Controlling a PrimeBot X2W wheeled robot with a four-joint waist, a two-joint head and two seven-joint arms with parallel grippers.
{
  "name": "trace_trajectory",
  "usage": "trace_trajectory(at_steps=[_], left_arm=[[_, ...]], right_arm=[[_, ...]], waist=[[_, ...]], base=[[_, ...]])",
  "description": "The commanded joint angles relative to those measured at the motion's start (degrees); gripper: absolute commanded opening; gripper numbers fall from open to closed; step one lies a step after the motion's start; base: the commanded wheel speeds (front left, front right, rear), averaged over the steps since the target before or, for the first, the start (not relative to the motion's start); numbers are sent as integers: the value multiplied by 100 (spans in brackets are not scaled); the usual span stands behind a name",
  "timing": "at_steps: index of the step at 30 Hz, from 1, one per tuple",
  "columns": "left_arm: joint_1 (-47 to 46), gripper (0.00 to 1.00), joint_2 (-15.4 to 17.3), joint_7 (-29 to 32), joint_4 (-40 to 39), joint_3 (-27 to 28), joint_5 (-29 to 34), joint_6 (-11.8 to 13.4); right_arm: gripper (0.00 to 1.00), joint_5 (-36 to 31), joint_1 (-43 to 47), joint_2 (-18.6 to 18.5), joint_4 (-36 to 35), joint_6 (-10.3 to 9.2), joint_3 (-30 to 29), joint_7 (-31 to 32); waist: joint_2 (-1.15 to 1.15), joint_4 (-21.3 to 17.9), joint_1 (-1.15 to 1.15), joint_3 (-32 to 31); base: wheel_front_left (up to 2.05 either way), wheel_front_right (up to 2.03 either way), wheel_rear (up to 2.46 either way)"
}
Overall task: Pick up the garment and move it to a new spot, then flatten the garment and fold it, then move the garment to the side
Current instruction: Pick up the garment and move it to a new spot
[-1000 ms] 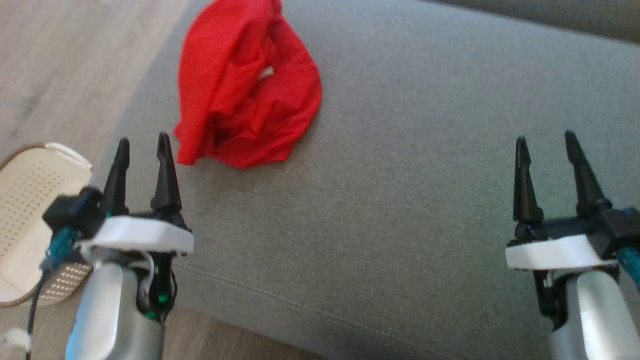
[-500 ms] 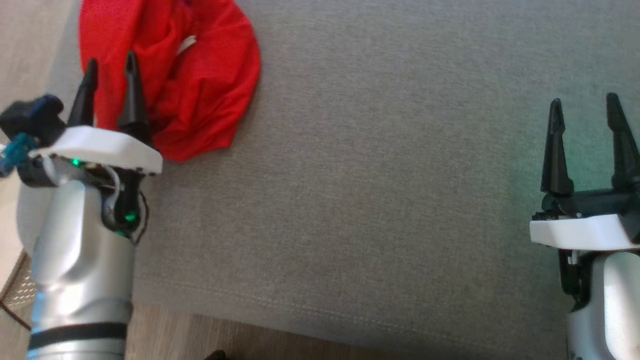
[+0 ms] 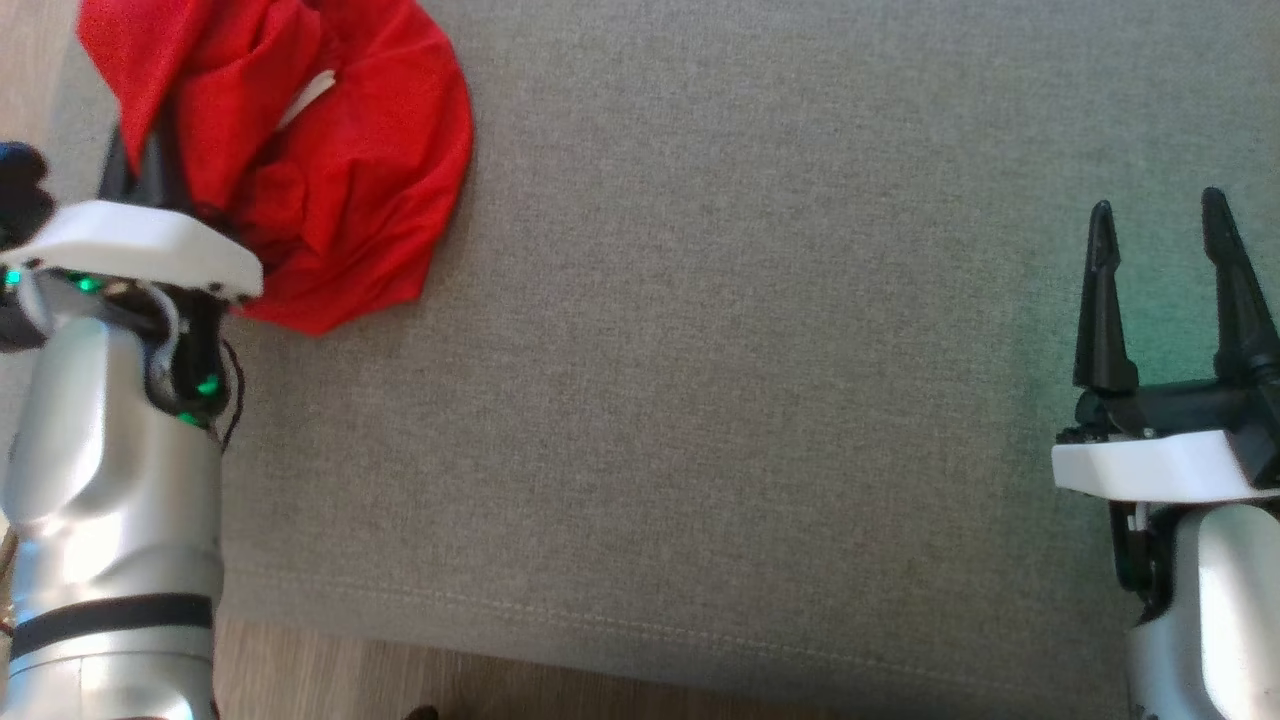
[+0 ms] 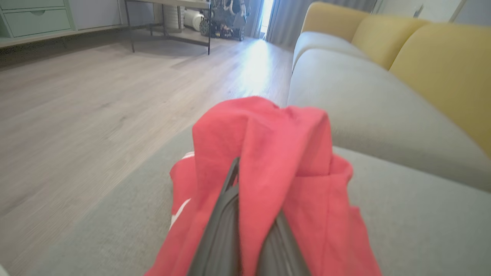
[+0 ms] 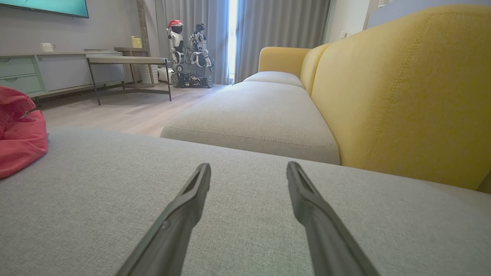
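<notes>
The garment (image 3: 340, 180) is a crumpled red cloth lying at the far left of the grey sofa cushion (image 3: 750, 350). My left gripper (image 3: 150, 165) is shut on a fold of it, and red cloth drapes over the dark fingers. In the left wrist view the garment (image 4: 276, 153) rises in a peak over my left gripper (image 4: 245, 180). My right gripper (image 3: 1160, 210) hovers open over bare cushion at the right, far from the cloth. In the right wrist view my right gripper (image 5: 248, 170) holds nothing, and the garment (image 5: 19, 142) shows at the left edge.
The cushion's front seam runs above a strip of wooden floor (image 3: 400, 685). A yellow backrest (image 5: 402, 96) stands to the right, with a second grey cushion (image 5: 261, 111) beyond. Across the floor stand a low table (image 5: 126, 61) and another robot (image 5: 188, 53).
My left gripper moved forward into the garment and shut on a fold, which now stands up over the fingers. The head camera shifted. The right gripper stayed open.
</notes>
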State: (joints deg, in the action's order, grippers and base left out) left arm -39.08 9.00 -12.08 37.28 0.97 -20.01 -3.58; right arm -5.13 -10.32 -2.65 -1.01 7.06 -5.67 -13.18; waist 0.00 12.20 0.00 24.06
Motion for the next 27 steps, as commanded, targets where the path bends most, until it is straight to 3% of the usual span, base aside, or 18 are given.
trace_trajectory(at_steps=[1,11,16,27], left_arm=[[-190,0,260,-129,-303,283,-148,-53],[-55,0,49,-261,-1764,706,-573,-124],[-19,0,-58,105,-2680,712,-798,-52],[61,0,-410,1146,-3936,-370,-632,128]], right_arm=[[100,2,-121,-26,-125,43,164,-70],[100,376,-139,-24,302,43,304,-167],[100,633,-161,-23,409,43,349,-179],[100,1006,-254,-23,297,43,456,-181]], waist=[[0,-10,0,-70],[0,-136,0,-793],[0,-346,0,-1099],[0,-1159,0,-1129]], base=[[0,0,0],[0,0,0],[0,0,0],[0,0,0]])
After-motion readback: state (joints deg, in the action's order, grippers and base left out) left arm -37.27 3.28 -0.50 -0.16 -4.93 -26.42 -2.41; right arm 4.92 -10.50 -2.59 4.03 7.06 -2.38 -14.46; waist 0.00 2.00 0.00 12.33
